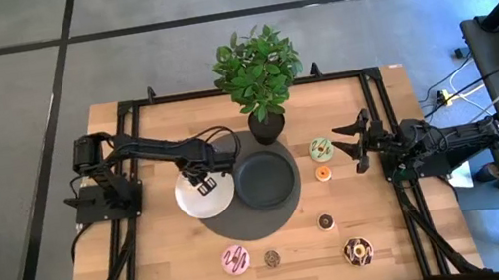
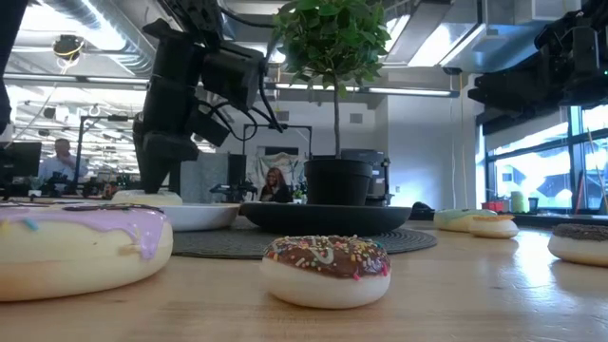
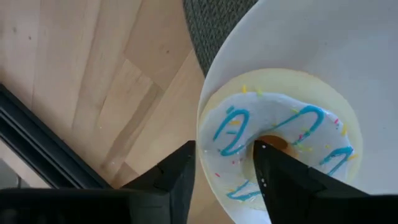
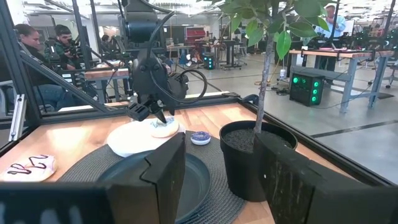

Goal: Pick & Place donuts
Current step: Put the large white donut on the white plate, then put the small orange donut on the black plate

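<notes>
Left claw: the left gripper (image 1: 204, 182) hangs over the white plate (image 1: 189, 202). In the left wrist view its fingers (image 3: 180, 183) pinch one side of a cream donut (image 3: 280, 140) with white icing and blue lines. One finger is outside the ring and the other is in the hole.
Held donut: it lies on the white plate, near the plate's rim.
Right claw: the right gripper (image 1: 356, 146) waits up in the air at the right side of the table. Its fingers are spread apart and hold nothing.
White plate: it sits on the left edge of the round grey mat (image 1: 243, 223).
Black plate: the black plate (image 1: 265, 178) is on the mat, just beside the white plate.
Plant: a potted plant (image 1: 259, 76) stands at the back of the mat.
Other donuts: a green donut (image 1: 321, 149) and an orange donut (image 1: 323, 173) lie near the right claw. A small chocolate donut (image 1: 326, 221) is nearer the front. Along the front edge lie a pink donut (image 1: 236, 260), a small sprinkle donut (image 1: 272, 257) and a big chocolate donut (image 1: 358, 252).
Table: the table (image 1: 169, 263) is light wood.
</notes>
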Action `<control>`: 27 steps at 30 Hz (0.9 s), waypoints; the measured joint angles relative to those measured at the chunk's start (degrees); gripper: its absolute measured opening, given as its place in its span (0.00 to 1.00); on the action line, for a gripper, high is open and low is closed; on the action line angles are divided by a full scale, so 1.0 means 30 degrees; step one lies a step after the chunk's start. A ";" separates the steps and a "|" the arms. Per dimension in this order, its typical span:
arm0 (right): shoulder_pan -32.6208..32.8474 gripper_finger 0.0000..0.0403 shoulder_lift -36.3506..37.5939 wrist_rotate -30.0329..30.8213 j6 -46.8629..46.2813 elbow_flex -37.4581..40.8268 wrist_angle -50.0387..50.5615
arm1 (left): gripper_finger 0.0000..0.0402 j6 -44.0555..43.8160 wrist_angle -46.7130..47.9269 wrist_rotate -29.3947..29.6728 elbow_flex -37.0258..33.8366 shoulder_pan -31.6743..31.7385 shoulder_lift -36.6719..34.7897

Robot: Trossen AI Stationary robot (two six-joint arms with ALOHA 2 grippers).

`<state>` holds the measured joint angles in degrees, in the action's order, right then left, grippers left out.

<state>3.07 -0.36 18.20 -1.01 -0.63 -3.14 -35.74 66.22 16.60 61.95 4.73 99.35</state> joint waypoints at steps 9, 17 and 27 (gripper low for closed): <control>-0.0007 0.47 0.0000 0.0015 -0.0076 -0.0002 0.0000 | 0.44 -0.0171 -0.0135 0.0539 0.0500 -0.0187 -0.0997; 0.0000 0.47 -0.0428 -0.0624 -0.0091 -0.1553 0.2078 | 0.43 0.1103 -0.5223 0.3770 0.0619 -0.2485 -0.3512; 0.0007 0.47 -0.7242 -0.0916 -0.0774 -0.6899 0.7981 | 0.43 0.6182 -1.7952 0.4050 -0.2818 -0.5080 -0.5780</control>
<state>3.09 -22.09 15.45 -3.33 -21.33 20.80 -17.19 12.36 28.75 53.50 -10.51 82.01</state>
